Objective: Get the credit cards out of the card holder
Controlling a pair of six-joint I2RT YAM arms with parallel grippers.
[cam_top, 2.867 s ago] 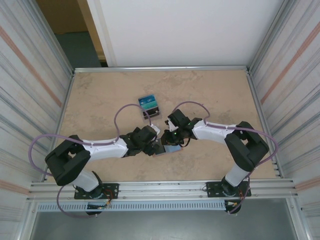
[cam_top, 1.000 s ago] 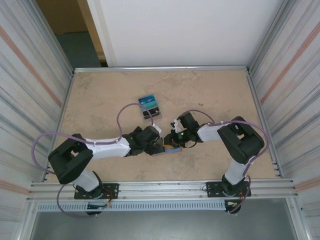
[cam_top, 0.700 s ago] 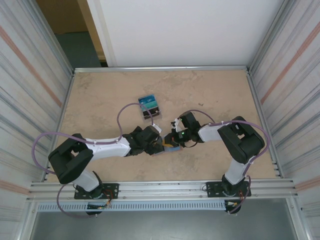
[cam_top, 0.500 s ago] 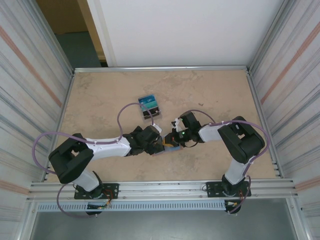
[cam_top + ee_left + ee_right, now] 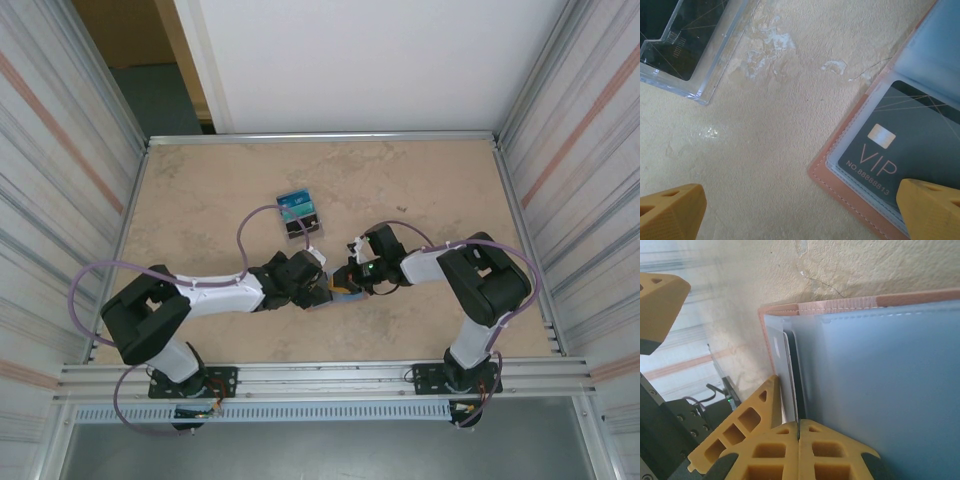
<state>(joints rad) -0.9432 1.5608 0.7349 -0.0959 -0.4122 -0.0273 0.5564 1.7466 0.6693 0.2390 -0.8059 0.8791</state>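
Right hand (image 5: 799, 426): its fingers are pressing together with no gap, the tips sitting at the holder's open edge.
Cards (image 5: 789, 372): their thin edges are poking out of the sleeve straight ahead of the right fingertips. I cannot tell whether one is being pinched.
Holder (image 5: 880, 405): it is lying open on the counter, its pale blue lining spreading ahead and to the right of the right hand, with the pink stitched rim beyond.
Left hand (image 5: 800, 200): its fingers are standing wide apart, gripping nothing, and the right finger (image 5: 932, 207) is sitting over the holder's near corner.
VIP card (image 5: 910, 140): it is showing dark through the clear sleeve, just ahead of that finger.
Counter (image 5: 765, 150): bare beige stone is lying between the left fingers.
Stand (image 5: 715, 70): clear-walled, it is sitting ahead and to the left of the left hand, apart from the holder.
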